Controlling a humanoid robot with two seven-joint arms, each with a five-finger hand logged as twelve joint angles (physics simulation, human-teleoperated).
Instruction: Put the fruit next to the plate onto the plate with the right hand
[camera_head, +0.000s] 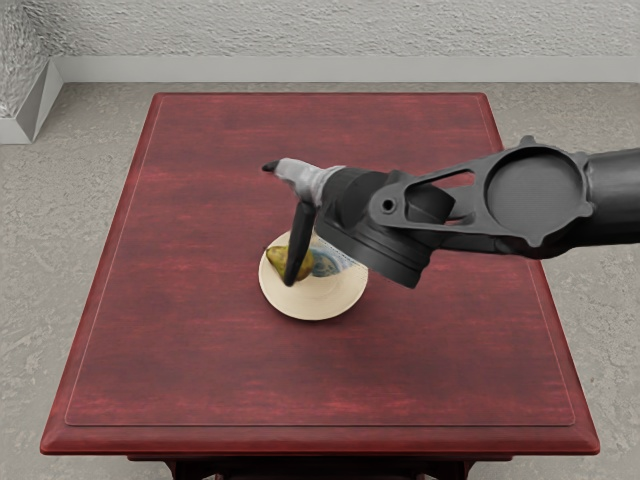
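My right hand (300, 205) hangs over the plate (322, 300) mid-table (200, 350), and the fruit (275, 259) lies at the plate's ten o'clock, so the placing looks done, though I cannot tell whether my hand grasps it or is free of it.

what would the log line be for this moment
right hand: over plate | fruit: within plate rim, partly hidden by hand | grasp: unclear | left hand: out of view

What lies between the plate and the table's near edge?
Nothing. In the head view only bare red tabletop runs from the plate to the near edge.
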